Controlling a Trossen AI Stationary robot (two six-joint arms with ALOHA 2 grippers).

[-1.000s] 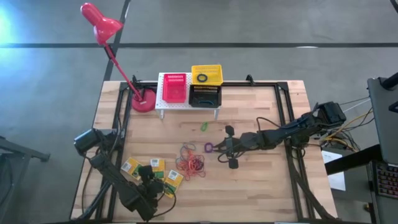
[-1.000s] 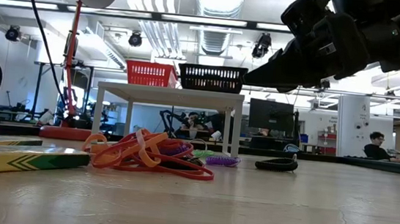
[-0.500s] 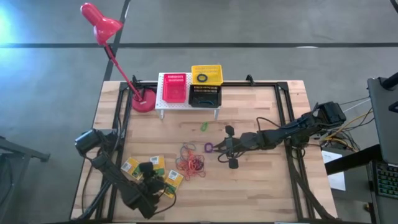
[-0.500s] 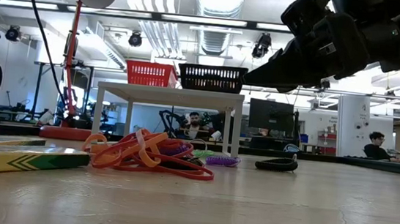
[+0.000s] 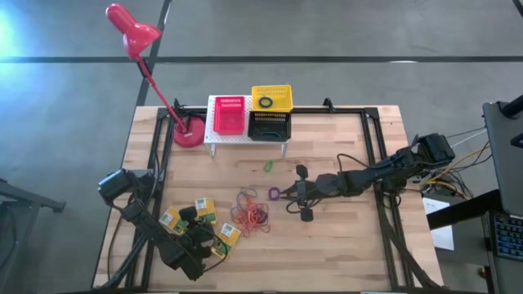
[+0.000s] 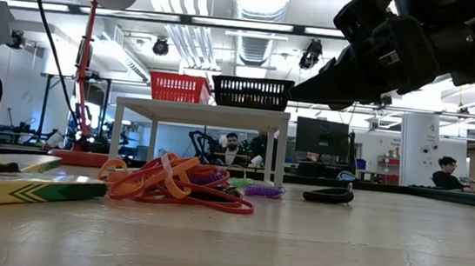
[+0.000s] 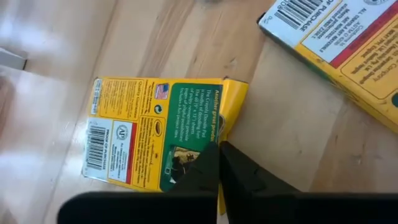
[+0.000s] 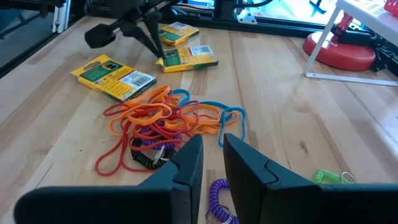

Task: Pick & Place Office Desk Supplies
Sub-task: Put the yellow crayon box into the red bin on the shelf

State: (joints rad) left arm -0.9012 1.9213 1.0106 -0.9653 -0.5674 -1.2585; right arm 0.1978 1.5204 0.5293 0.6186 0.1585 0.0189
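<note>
Left gripper [image 7: 219, 149]: just pinched shut on the edge of a yellow-and-green box [image 7: 158, 134], near the desk's front-left corner.
Meaning: box gripped, ready to lift toward the baskets [image 5: 270, 98].
Right gripper [image 8: 212, 152]: unmoved mid-desk, fingers slightly apart, nothing held.

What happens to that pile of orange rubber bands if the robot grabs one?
The rubber bands look thin and floppy, so one would probably droop. They lie looped through each other, so several may lift together. They look light, so a push would likely drag the heap.
</note>
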